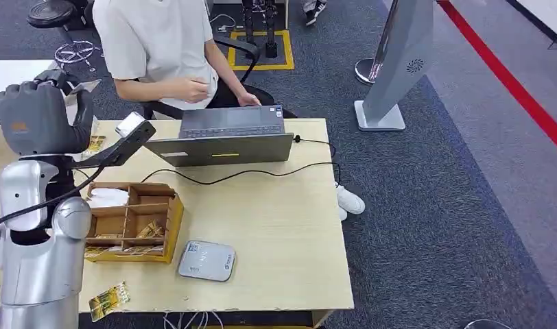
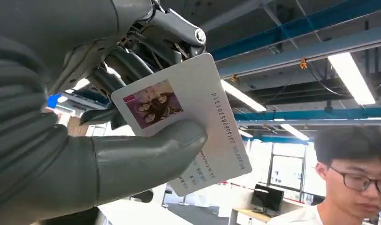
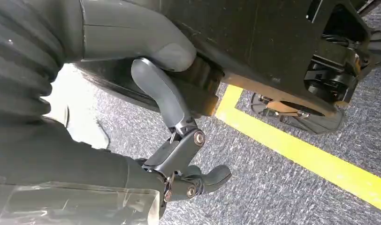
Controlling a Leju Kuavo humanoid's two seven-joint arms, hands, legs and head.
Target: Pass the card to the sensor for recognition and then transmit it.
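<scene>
one laptop (image 1: 228, 135) at the table's (image 1: 289, 233) far edge. one box (image 1: 133, 221) with compartments near the left edge. one grey sensor (image 1: 206, 260) just beside the box. one card (image 2: 198, 117) in the left hand (image 2: 85, 140). one person (image 1: 162, 48) behind the far edge.

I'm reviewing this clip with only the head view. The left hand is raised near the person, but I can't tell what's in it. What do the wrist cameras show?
Observer: The left hand pinches a white card between thumb and fingers.
Operator: Anything on the card?
Observer: A small photo and a line of digits along one edge.
Operator: And the right hand?
Observer: The right hand hangs over grey carpet with a yellow floor line, holding nothing.
</scene>
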